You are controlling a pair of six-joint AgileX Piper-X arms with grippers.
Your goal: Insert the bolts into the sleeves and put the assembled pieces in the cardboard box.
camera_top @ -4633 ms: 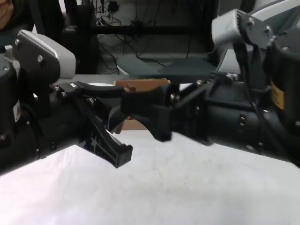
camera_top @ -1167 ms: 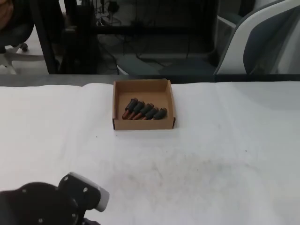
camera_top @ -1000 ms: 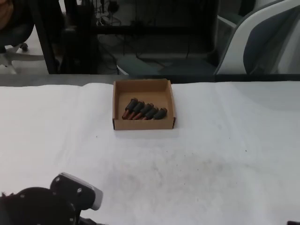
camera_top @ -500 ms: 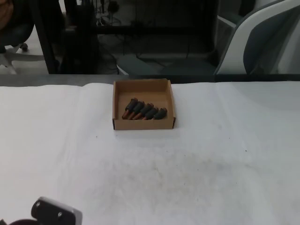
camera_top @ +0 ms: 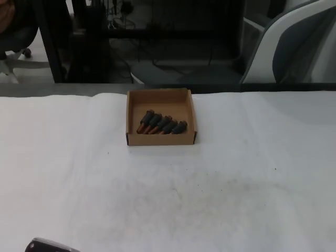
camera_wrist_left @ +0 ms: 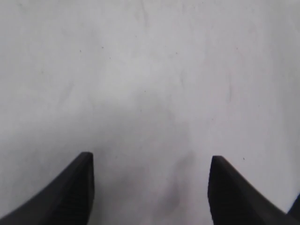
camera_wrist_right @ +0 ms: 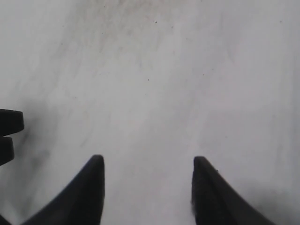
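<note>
The cardboard box (camera_top: 134, 103) stands at the far middle of the white bench. Several assembled bolt-and-sleeve pieces (camera_top: 161, 124) lie side by side inside it, dark with reddish ends. My left gripper (camera_wrist_left: 150, 161) hangs open over bare white bench cloth, nothing between its fingers. My right gripper (camera_wrist_right: 147, 161) is open too, above bare cloth, with nothing held. A corner of one arm (camera_top: 47, 245) peeks in at the near left edge of the high view.
Another dark part (camera_wrist_right: 10, 133) shows at the edge of the right wrist view. Behind the bench stand dark frames (camera_top: 79, 42) and a white-and-grey chair (camera_top: 294, 42). Open cloth surrounds the box to the left, right and front.
Both arms, which covered the high view earlier, have pulled back toward the near edge. The left-side arm sank almost out of the picture over the last second. The box and its pieces stayed put.
</note>
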